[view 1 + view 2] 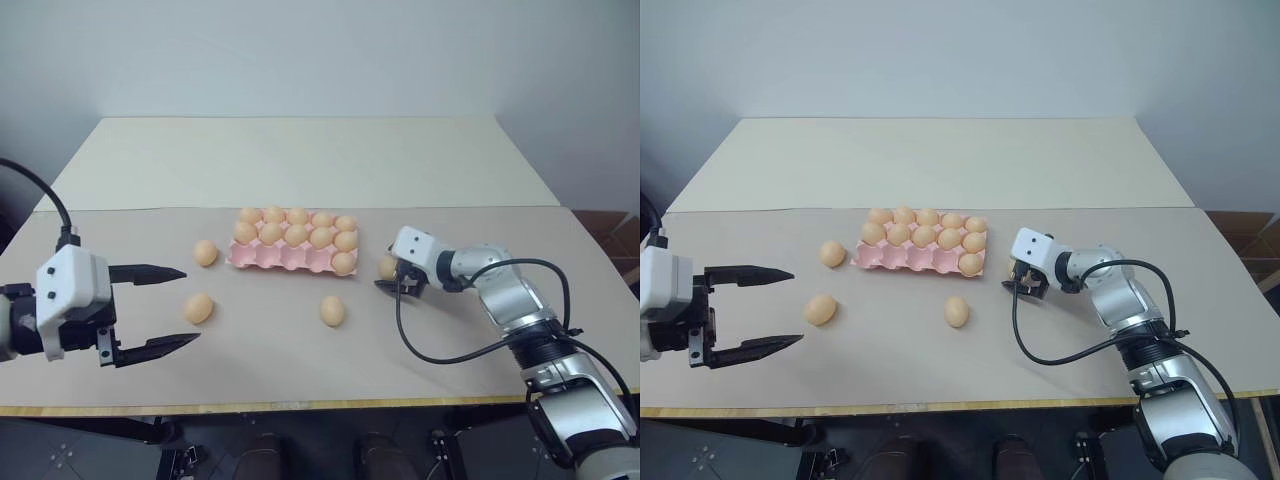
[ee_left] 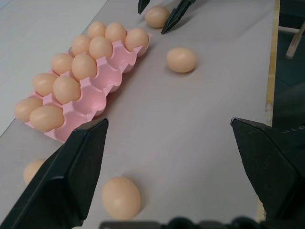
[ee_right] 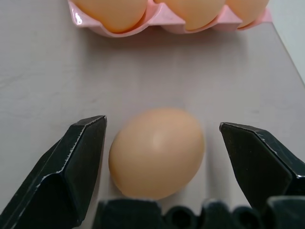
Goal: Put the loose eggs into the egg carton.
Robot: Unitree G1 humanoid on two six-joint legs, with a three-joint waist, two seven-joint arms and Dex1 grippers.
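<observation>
Our right gripper (image 1: pixel 394 284) sits fingers apart around one loose egg (image 3: pixel 156 151), not touching, beside the egg carton (image 1: pixel 290 255). Three other eggs lie on the table (image 1: pixel 450 180). Left gripper (image 1: pixel 165 310) gapes wide, empty.

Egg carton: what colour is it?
Pink; the egg carton shows best in the left wrist view.

Four pale orange-tan loose eggs (image 1: pixel 205 252) lie on their sides around the middle of my view — two left of centre, one just below centre, one right of centre. The pink egg carton (image 1: pixel 280 257), at centre, sits flat — its near row almost empty.
</observation>
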